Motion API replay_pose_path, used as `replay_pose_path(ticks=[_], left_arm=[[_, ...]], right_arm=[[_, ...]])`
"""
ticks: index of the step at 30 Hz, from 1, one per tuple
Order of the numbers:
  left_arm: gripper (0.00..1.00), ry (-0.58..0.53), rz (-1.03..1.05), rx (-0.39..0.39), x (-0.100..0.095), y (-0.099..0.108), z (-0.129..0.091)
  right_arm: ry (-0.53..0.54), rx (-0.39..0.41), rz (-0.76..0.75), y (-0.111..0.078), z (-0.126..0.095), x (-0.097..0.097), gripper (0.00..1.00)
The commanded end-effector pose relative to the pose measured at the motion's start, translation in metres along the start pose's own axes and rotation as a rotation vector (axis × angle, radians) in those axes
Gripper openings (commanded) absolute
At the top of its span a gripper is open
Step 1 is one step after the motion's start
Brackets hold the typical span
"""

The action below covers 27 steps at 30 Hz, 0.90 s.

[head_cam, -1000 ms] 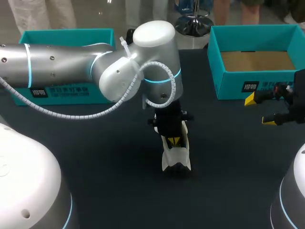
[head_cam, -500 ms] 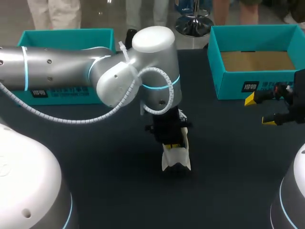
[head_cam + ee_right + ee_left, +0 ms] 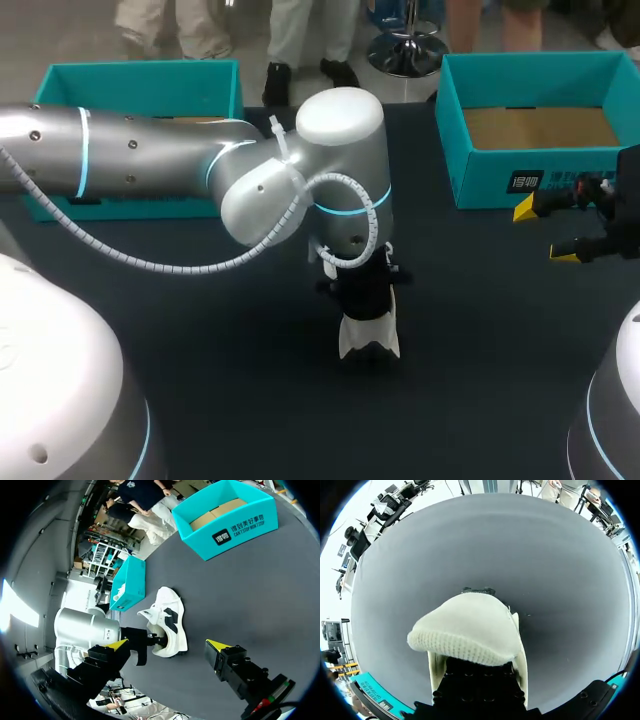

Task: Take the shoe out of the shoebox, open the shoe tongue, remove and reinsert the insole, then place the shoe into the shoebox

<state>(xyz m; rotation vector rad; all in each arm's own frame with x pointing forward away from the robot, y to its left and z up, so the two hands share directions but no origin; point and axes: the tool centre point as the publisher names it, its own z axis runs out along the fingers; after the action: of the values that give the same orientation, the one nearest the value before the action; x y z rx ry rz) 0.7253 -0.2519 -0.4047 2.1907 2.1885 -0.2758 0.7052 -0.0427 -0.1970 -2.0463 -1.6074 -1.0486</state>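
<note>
Left end effector [image 3: 363, 298] sits down in the opening of the white shoe [image 3: 370, 338], which stands out of its box in the middle of the worktop [image 3: 240, 380]; it is closed. Right end effector [image 3: 545, 230] hangs wide open and empty at the right, just near of the teal shoebox [image 3: 490, 185].

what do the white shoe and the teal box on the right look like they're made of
White shoe with black side patches: soft knitted fabric, matte; the left wrist view shows a ribbed weave. Its sole may be foam or rubber. Open teal rectangular box: probably cardboard, matte teal outside, bare brown floor inside.
</note>
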Motion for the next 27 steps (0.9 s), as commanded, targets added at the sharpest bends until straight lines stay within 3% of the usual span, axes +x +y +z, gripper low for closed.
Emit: replay_pose_path(ticks=[1, 12, 27], left_arm=[[0.0, -0.007, -0.002, -0.011, -0.002, 0.0, 0.005], [0.0, -0.063, -0.008, -0.144, 0.0, 0.009, -0.037], [0.0, -0.011, -0.039, -0.194, -0.004, 0.03, -0.005]], right_arm=[[-0.002, -0.001, 0.001, -0.001, 0.0, 0.0, 1.0], [-0.002, -0.001, 0.001, -0.001, 0.0, 0.0, 1.0], [-0.002, -0.001, 0.001, -0.001, 0.0, 0.0, 1.0]])
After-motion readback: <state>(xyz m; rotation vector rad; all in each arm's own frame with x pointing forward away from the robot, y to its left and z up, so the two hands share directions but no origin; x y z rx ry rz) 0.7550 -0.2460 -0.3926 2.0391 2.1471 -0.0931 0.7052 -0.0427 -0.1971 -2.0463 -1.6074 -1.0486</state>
